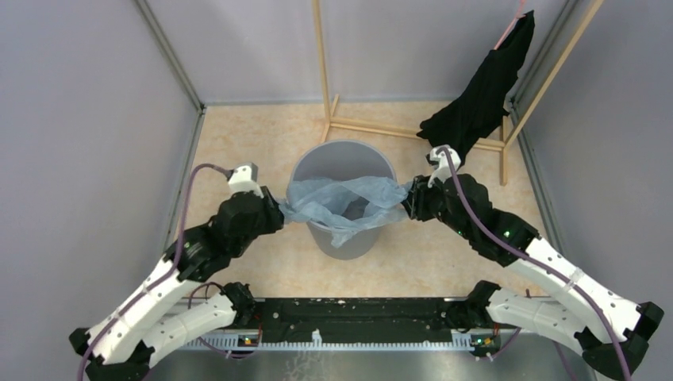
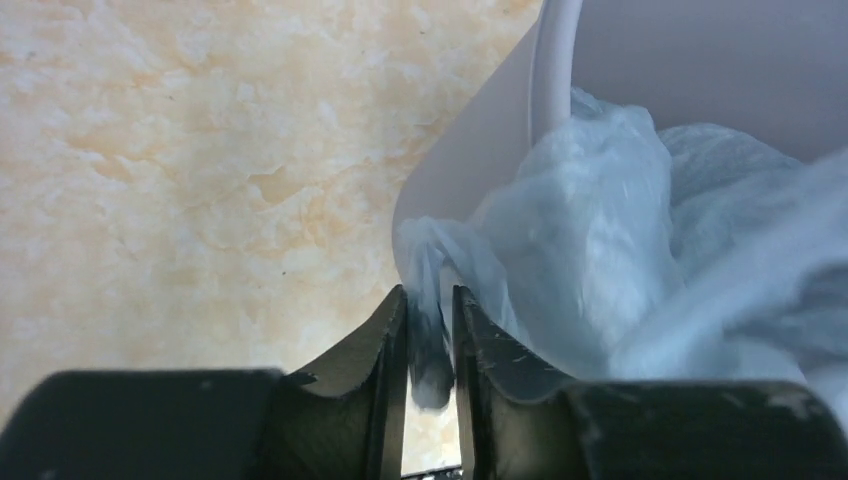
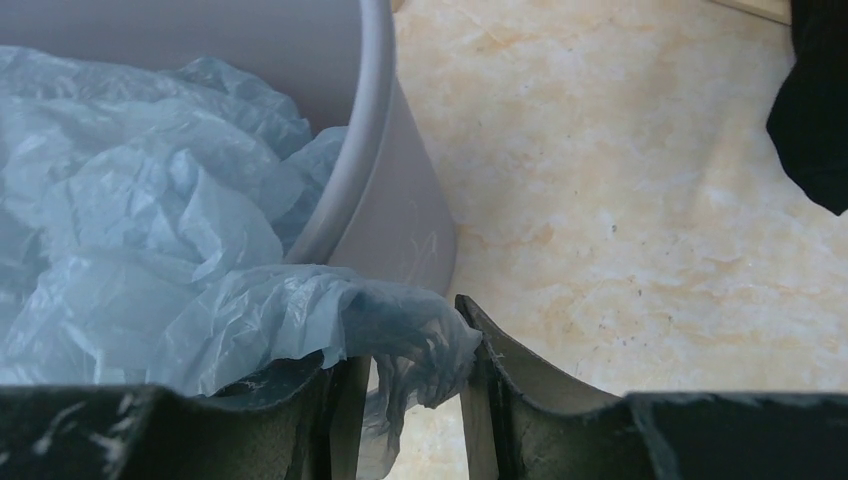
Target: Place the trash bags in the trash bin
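Note:
The round grey trash bin [image 1: 343,240] stands mid-table. The pale-blue trash bag [image 1: 341,198] is stretched across its mouth and sags inside, with corners hanging over the left and right rim. My left gripper [image 1: 279,213] is at the left rim. In the left wrist view its jaws [image 2: 430,300] stand slightly apart, a twisted corner of the bag [image 2: 600,250] lying between them beside the bin's wall [image 2: 470,150]. My right gripper [image 1: 409,198] is at the right rim. Its jaws [image 3: 410,320] are open, and the bag's corner [image 3: 150,230] drapes loosely over them next to the bin [image 3: 390,210].
A black cloth garment [image 1: 484,95] hangs from a wooden frame [image 1: 325,79] at the back right, its lower edge just behind my right wrist and showing in the right wrist view [image 3: 815,110]. Grey walls enclose the table on three sides.

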